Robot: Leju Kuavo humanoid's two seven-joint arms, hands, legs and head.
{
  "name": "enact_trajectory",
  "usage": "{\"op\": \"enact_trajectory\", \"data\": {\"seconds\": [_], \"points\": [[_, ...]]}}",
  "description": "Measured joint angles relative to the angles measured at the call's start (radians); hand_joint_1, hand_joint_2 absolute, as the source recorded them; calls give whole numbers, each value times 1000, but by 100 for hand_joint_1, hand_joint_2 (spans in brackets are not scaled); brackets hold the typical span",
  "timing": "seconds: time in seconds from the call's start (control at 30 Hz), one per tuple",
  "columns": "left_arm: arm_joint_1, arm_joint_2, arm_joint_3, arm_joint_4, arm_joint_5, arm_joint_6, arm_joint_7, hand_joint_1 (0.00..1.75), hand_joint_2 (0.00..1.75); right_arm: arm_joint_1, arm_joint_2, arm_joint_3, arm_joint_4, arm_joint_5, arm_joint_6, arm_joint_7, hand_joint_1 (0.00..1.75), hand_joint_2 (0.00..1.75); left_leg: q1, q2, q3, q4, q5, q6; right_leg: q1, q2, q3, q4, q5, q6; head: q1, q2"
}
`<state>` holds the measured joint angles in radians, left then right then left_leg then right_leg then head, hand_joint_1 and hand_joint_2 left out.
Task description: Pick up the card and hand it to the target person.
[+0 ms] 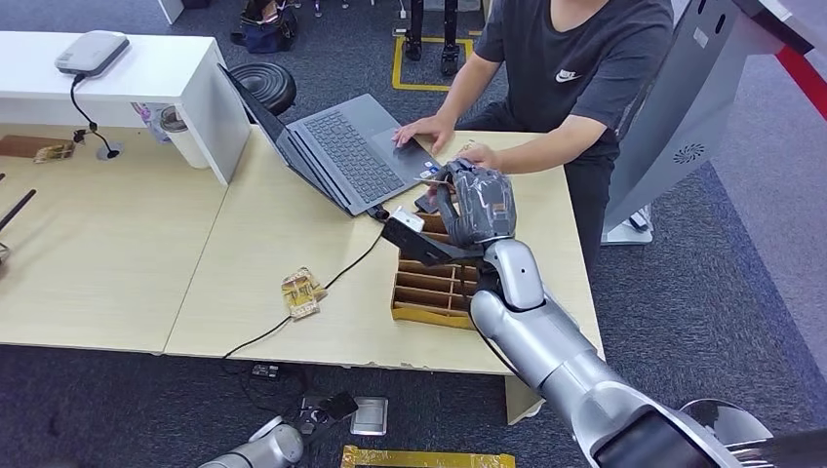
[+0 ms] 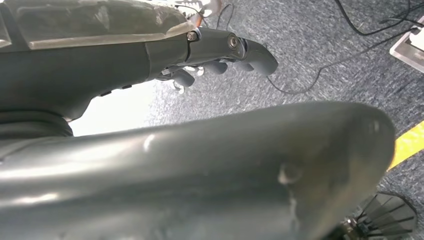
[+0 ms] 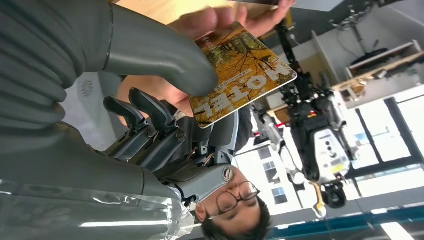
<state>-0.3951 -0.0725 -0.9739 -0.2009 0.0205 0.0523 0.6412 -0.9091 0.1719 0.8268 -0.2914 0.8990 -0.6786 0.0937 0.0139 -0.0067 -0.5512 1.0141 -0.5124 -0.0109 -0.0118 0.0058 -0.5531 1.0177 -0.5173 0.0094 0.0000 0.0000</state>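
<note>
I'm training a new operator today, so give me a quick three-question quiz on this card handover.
1. True or false: the right hand holds the card.
2. What word is printed on the card?
A) HOTEL
B) BANK
C) METRO
3. Fill in: the person's other hand rests on the ____.

Key: 1 true. 2 A. 3 laptop; the person's hand lies near its touchpad while the person's other fingers touch the card.

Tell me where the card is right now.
The card is pinched in the right hand, raised over the table's far right side beside the laptop, with the person's hand touching it.
</note>
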Motion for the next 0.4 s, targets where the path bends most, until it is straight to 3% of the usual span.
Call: {"op": "enact_trajectory", "data": {"seconds": [0.1, 0.13, 0.23, 0.27, 0.4], "points": [[-1, -3, -5, -1, -4, 3, 1, 0, 0, 2, -16, -4, -7, 14, -15, 16, 175, 175, 0, -1, 0, 0, 0, 0, 0, -1, 0, 0, 0, 0, 0, 0], [-2, -3, -7, -1, -4, 3, 2, 0, 0, 8, -23, -13, -20, 25, -19, 22, 158, 175, 0, -1, -1, 0, 0, 0, 0, -1, 0, 0, 0, 0, 0, 0], [0, -1, -5, -2, -1, 5, 1, 0, 0, 42, -37, -91, -103, 88, -20, 13, 33, 175, 0, -2, -1, 0, 1, 0, 0, -2, 0, -1, 0, 0, 0, 0], [2, 1, -3, -2, 1, 7, -1, 0, 0, 60, -37, -138, -139, 116, -20, -3, 5, 175, 0, -2, -1, 0, 1, 0, 0, -2, 0, 0, 0, 0, 0, 0], [10, 8, 3, -3, 8, 15, -7, 0, 0, 116, -23, -283, -234, 174, -20, -75, 0, 175, 0, -1, 0, 0, 0, 0, 0, -1, 0, -1, 0, 0, 0, 0]]}}
